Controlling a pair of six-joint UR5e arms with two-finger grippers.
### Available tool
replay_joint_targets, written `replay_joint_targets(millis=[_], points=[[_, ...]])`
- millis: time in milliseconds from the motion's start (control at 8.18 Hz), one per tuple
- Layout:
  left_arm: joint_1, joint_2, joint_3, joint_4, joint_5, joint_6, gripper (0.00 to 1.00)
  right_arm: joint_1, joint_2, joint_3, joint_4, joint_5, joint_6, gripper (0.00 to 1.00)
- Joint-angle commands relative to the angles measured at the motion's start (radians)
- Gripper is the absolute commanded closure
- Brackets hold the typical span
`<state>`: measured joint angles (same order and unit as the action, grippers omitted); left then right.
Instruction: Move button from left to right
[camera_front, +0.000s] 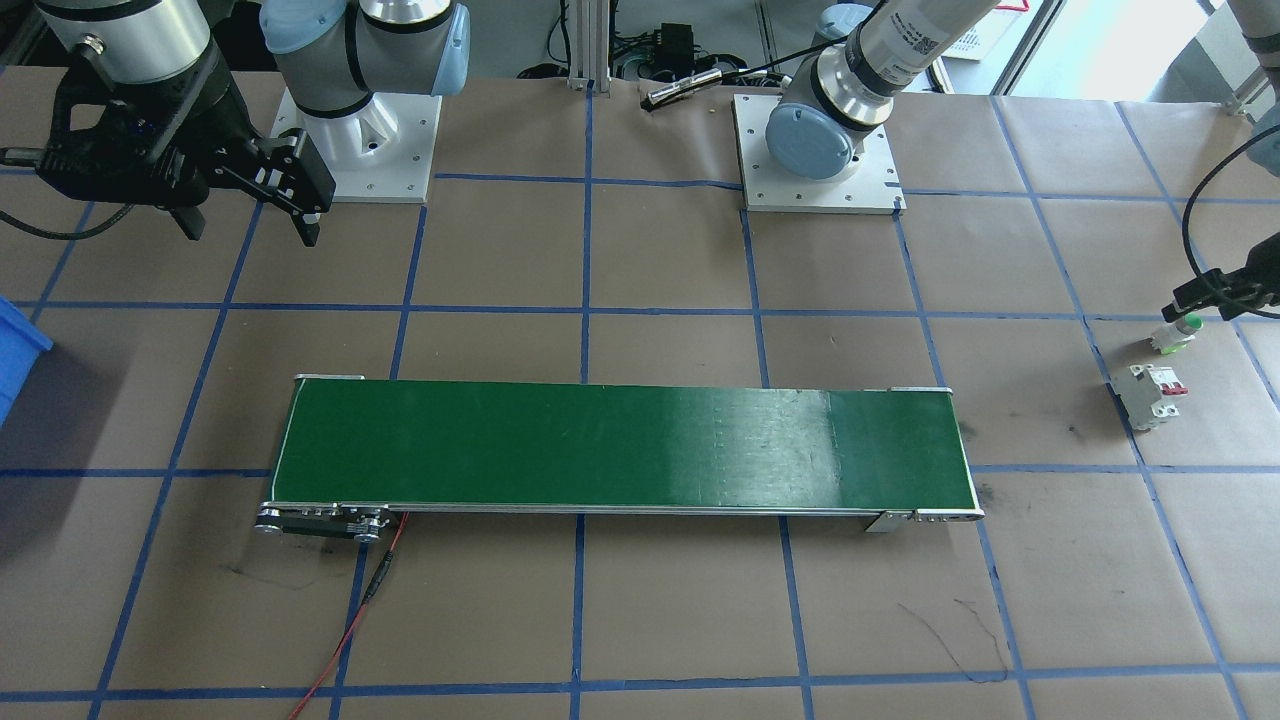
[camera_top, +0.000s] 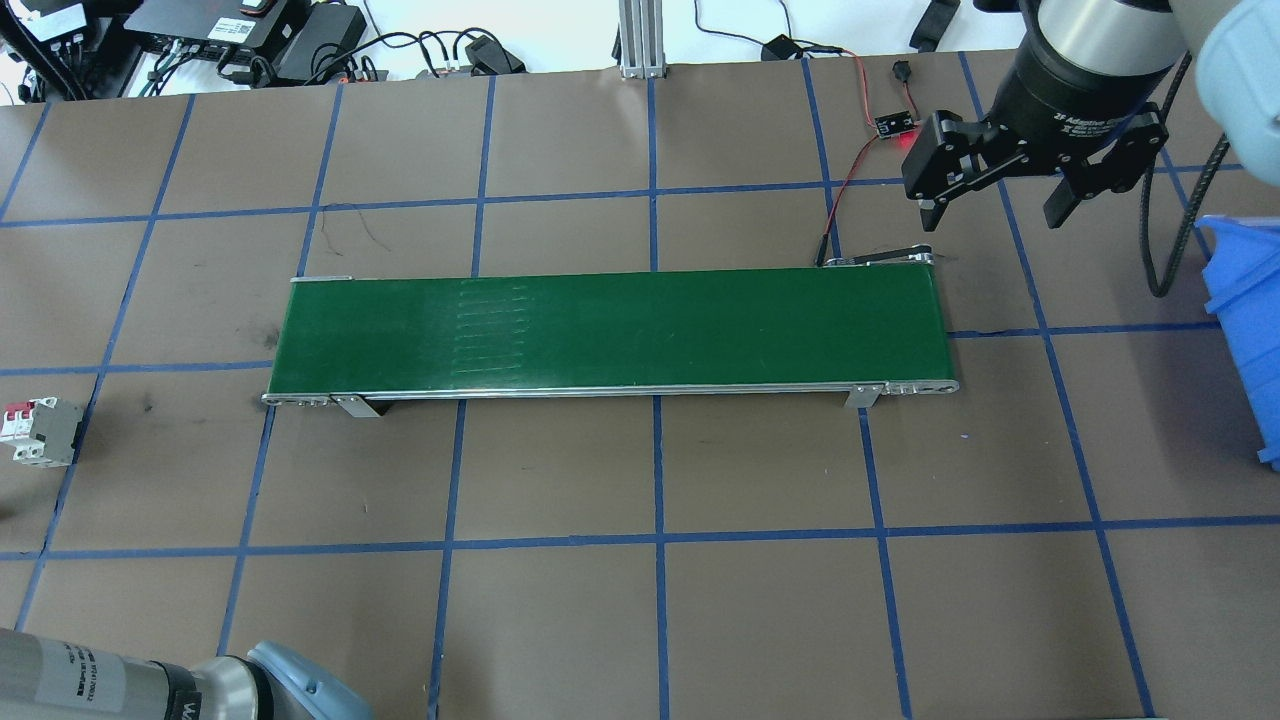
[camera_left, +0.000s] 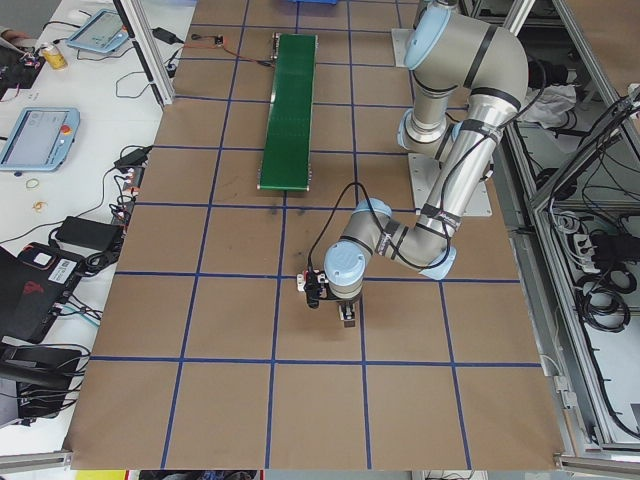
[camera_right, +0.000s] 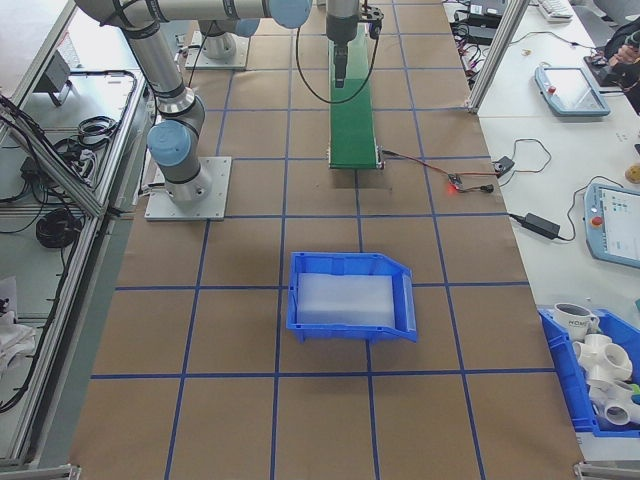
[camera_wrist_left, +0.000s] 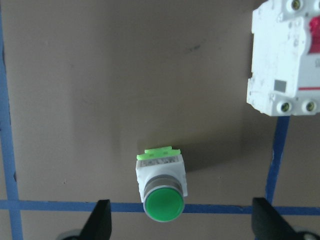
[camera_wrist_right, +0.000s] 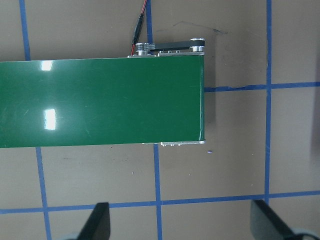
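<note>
The left gripper (camera_wrist_left: 177, 227) hovers over the button (camera_wrist_left: 161, 184), jaws spread wide and empty. The button lies on the table just beside the breaker (camera_wrist_left: 286, 57), ungrasped. Next, seemingly: descend, straddle it, close. The right gripper (camera_top: 995, 205) waits released.

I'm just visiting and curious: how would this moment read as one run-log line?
left gripper: open, over button | right gripper: open, empty | button: on table beside breaker | conveyor: bare
</note>
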<state>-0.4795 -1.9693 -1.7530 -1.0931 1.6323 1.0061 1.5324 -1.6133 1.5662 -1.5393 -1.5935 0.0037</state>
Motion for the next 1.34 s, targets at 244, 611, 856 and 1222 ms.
replay_joint_targets(millis=[244,611,856,1222], points=[[-0.001,-0.055,-0.002,0.05,0.02,0.015,0.0,0.0,0.0,0.0,-0.001,0.003,0.009,0.0],[-0.001,-0.051,-0.003,0.055,0.018,0.029,0.0,0.0,0.0,0.0,-0.001,0.001,0.009,0.0],[0.001,-0.054,0.003,0.059,0.02,0.037,0.12,0.0,0.001,0.0,-0.001,0.003,0.009,0.0],[0.001,-0.056,-0.003,0.064,0.011,0.035,0.23,0.0,0.003,0.0,-0.001,0.007,0.009,0.0]])
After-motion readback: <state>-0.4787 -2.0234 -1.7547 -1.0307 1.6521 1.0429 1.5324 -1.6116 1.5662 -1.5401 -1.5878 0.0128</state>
